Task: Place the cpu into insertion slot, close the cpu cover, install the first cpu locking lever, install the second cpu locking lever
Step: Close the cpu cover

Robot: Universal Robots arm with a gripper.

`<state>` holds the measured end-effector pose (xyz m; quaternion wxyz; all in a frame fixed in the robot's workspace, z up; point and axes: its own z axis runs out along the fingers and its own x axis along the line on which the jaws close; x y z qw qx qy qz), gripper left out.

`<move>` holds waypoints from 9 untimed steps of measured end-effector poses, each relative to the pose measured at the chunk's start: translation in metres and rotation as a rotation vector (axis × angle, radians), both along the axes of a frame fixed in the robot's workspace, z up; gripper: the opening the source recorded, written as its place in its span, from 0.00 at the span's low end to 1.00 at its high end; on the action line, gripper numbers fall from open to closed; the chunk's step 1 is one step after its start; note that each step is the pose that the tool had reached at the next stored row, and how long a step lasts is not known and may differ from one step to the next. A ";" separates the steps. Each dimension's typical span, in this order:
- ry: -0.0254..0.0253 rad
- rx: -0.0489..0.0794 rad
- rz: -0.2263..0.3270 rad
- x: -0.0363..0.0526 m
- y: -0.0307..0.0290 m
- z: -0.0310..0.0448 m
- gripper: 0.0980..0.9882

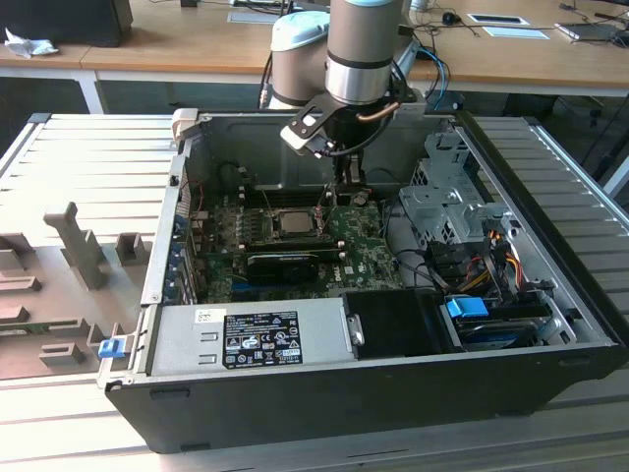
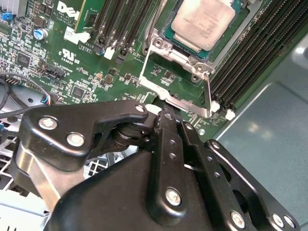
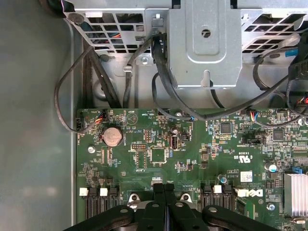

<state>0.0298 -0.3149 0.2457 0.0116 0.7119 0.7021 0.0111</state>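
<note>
Silvery cpu cover, open beside the seated cpu, is seemingly touched by clenched jaws and is best swung over evenly

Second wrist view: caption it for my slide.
Seated cpu, open cpu cover, gripper at the cover's free edge.

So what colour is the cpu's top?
The cpu is pale silver-grey, clearest in the second wrist view.
</note>
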 end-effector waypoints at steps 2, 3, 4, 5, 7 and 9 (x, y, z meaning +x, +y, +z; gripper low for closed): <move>0.0000 0.000 0.000 -0.0006 0.0000 0.0000 0.01; 0.0000 0.000 0.000 -0.0008 0.0000 0.0000 0.01; 0.0000 0.000 0.000 -0.0011 0.0000 0.0000 0.01; 0.0000 0.000 0.000 -0.0014 0.0000 0.0000 0.01; 0.0001 0.000 0.000 -0.0018 0.0000 0.0000 0.01; 0.0000 0.000 0.000 -0.0023 0.0000 0.0000 0.01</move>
